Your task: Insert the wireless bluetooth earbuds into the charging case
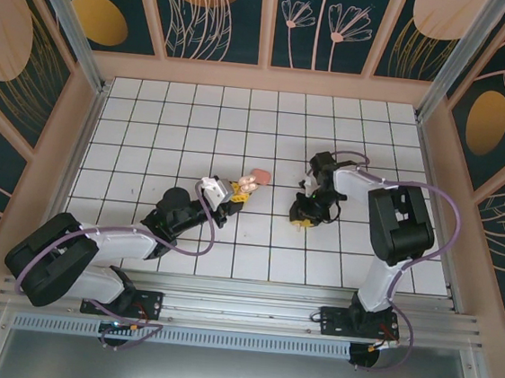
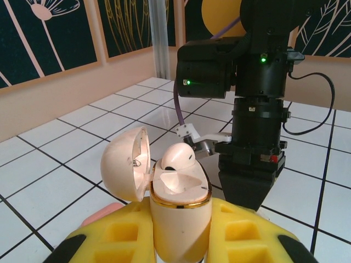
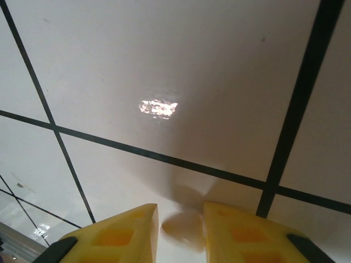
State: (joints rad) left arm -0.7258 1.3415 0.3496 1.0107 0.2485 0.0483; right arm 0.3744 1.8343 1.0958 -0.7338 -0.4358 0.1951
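**Right now: case clamped, one bud seated**

Left gripper (image 2: pixel 181 241) is closed tight on the small salmon-pink rounded plastic charging case (image 2: pixel 181 216), upright near the middle of the white tiled table (image 1: pixel 255 248), with its hinged lid (image 2: pixel 123 170) swung open sideways. One tiny pale-pink plastic earbud (image 2: pixel 176 159) sits in a well, head poking up. The right gripper (image 3: pixel 180 211) points down at the tiles, its yellow fingers (image 3: pixel 118 233) a sliver apart with a small pale blur (image 3: pixel 184 229) between them. Gripped or loose, can't tell.

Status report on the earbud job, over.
Left gripper shut on the charging case, lid open, one earbud seated. Right gripper low over tile, pale blob between fingertips, grip unclear. Second well looks open.
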